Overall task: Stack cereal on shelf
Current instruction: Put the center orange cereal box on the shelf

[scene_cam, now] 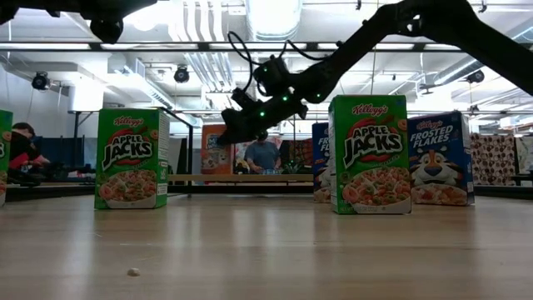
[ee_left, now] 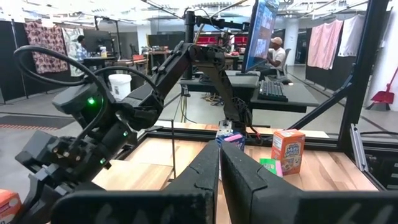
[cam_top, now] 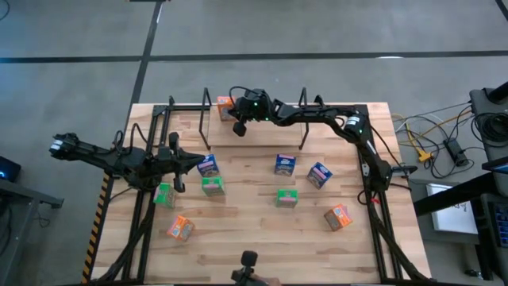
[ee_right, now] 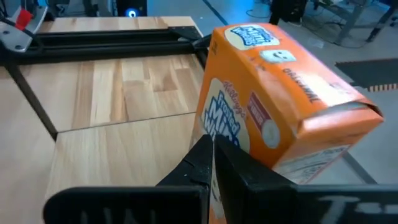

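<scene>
Nearest the overhead camera, loose stock is lying on the tabletop (cam_top: 254,230), left to right: green box (cam_top: 180,229), orange box (cam_top: 164,195), blue box (cam_top: 207,165), green box (cam_top: 212,187), blue box (cam_top: 285,164), green box (cam_top: 286,198), blue box (cam_top: 319,175), orange box (cam_top: 337,217). Eight are awaiting stacking. Left pincer (cam_top: 178,163) is waiting clenched and empty near the blue box. Shelf (cam_top: 252,119) is carrying one orange box (cam_top: 226,106) at its left end; right pincer (cam_top: 239,127) is hovering clenched just beside it, grasping nothing.
</scene>
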You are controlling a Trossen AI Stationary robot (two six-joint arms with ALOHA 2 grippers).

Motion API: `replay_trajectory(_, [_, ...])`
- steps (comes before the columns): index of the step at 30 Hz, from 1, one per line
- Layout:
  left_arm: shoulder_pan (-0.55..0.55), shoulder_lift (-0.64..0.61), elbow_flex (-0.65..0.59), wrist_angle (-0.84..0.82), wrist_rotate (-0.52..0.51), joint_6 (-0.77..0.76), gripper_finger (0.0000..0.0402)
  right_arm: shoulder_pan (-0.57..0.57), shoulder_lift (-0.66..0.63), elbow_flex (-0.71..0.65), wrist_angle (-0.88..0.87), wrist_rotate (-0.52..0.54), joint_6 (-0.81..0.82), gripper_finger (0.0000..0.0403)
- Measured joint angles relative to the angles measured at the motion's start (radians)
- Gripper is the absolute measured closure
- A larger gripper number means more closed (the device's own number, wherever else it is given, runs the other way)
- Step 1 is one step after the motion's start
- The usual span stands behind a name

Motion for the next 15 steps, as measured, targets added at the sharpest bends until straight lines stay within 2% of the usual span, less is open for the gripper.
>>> replay_trajectory(9, [0.000, 0.001, 0.000, 0.000, 0.000, 0.004, 0.0401, 0.001, 0.000, 0.015, -0.017, 0.022, -0.011, 0.0394])
replay_trajectory(15, [0.000, 0.005, 0.000, 0.000, -0.001, 0.004, 0.0401, 0.011, -0.045, 0.015, -0.164, 0.018, -0.036, 0.0394])
